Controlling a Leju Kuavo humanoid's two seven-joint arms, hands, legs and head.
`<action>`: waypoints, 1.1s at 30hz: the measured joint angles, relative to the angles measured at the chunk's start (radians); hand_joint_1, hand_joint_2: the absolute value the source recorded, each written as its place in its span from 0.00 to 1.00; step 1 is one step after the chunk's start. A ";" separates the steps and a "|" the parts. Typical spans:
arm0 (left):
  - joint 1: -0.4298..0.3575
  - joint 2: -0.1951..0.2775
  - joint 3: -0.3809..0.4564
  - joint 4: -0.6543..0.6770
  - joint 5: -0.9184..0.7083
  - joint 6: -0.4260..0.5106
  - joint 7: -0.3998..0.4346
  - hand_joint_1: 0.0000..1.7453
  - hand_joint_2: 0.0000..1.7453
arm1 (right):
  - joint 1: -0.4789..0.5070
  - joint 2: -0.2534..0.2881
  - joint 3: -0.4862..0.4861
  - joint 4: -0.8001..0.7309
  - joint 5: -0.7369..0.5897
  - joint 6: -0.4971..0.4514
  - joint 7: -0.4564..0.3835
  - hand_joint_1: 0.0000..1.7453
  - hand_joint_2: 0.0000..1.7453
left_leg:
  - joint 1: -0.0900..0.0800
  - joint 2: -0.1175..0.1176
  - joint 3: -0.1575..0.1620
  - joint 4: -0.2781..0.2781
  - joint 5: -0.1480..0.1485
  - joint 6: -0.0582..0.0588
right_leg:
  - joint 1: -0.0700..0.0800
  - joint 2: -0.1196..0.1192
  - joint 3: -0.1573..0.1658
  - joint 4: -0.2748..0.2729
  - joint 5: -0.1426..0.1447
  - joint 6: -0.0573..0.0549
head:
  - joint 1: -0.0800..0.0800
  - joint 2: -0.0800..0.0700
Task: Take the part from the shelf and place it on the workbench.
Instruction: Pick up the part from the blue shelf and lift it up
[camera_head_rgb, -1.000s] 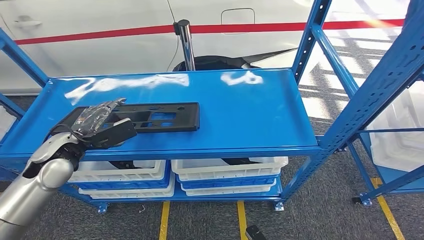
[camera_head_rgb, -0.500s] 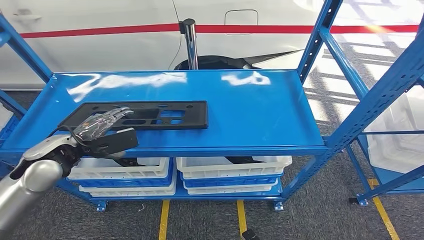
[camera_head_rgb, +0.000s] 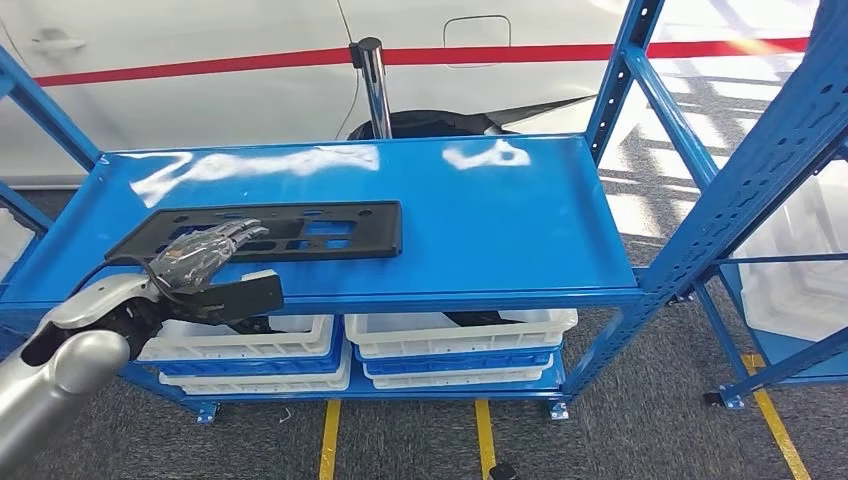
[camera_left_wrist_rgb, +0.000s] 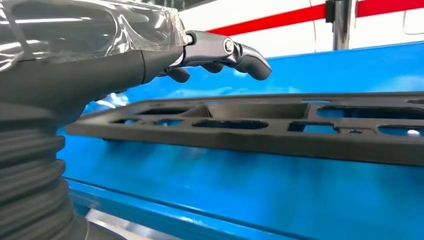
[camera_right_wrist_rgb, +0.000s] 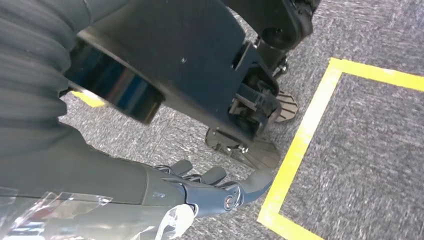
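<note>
Your left hand (camera_head_rgb: 205, 262), fingers spread and holding nothing, hovers over the black part (camera_head_rgb: 290, 228) lying left of centre on the blue shelf (camera_head_rgb: 500, 230); right hand (camera_right_wrist_rgb: 200, 192) hangs loosely open. No readable writing.

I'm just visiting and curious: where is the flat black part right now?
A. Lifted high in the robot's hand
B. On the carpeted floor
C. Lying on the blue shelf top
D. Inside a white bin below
C: the black part lies flat on the blue shelf, with the left hand at its near edge.
</note>
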 joint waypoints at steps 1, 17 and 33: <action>0.000 0.005 -0.001 0.000 -0.010 0.002 0.005 0.00 1.00 | 0.000 0.000 0.000 0.000 0.000 0.000 -0.001 0.00 1.00 | 0.003 0.000 -0.026 0.059 -0.033 -0.007 | 0.000 0.000 0.000 0.000 0.000 -0.002 | -0.001 0.000; 0.118 0.101 0.071 0.014 -0.224 0.117 -0.006 0.00 1.00 | 0.005 0.004 0.000 0.001 -0.015 -0.001 -0.007 0.00 1.00 | 0.005 0.004 0.045 -0.089 0.052 0.025 | 0.004 0.000 -0.061 0.139 -0.083 0.029 | 0.001 0.000; 0.247 0.144 0.217 0.135 -0.378 0.338 -0.170 0.00 1.00 | 0.007 -0.003 0.002 0.005 -0.019 -0.005 -0.011 0.00 1.00 | 0.019 0.001 -0.062 0.151 -0.080 -0.025 | -0.003 0.006 -0.008 0.004 0.001 -0.007 | -0.002 0.000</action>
